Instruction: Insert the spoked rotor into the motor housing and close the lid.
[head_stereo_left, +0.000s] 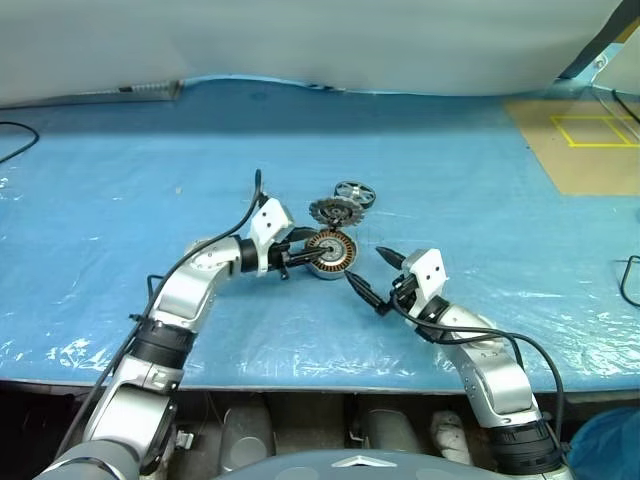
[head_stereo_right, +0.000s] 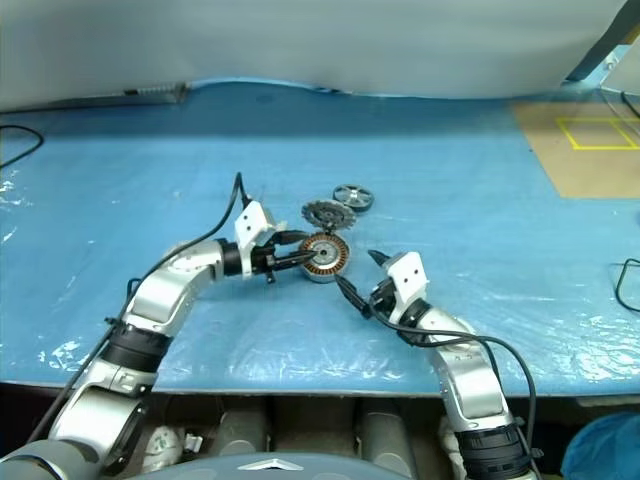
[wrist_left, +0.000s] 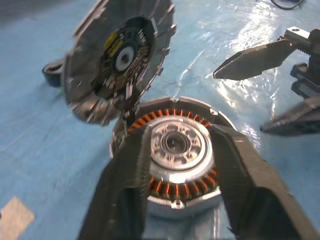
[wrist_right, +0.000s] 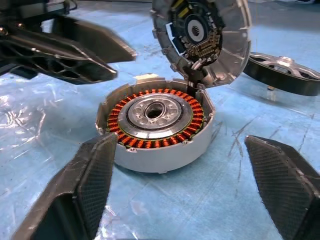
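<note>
The motor housing (head_stereo_left: 330, 253) sits on the blue table with its copper windings (wrist_right: 150, 137) showing. Its lid (head_stereo_left: 327, 211) stands hinged open and upright at the housing's far edge. The spoked rotor (head_stereo_left: 355, 193) lies flat on the table just beyond the lid. My left gripper (head_stereo_left: 303, 256) is level at the housing's left side, fingers (wrist_left: 125, 190) apart with nothing between them, tips close to the housing. My right gripper (head_stereo_left: 368, 272) is open wide a short way off at the housing's near right, pointing toward it, holding nothing.
The table (head_stereo_left: 150, 180) is covered in crinkled blue plastic, and its front edge runs just below my arms. A brown board with yellow tape (head_stereo_left: 585, 140) lies at the back right. Black cables lie at the left edge (head_stereo_left: 12, 140) and the right edge (head_stereo_left: 630, 280).
</note>
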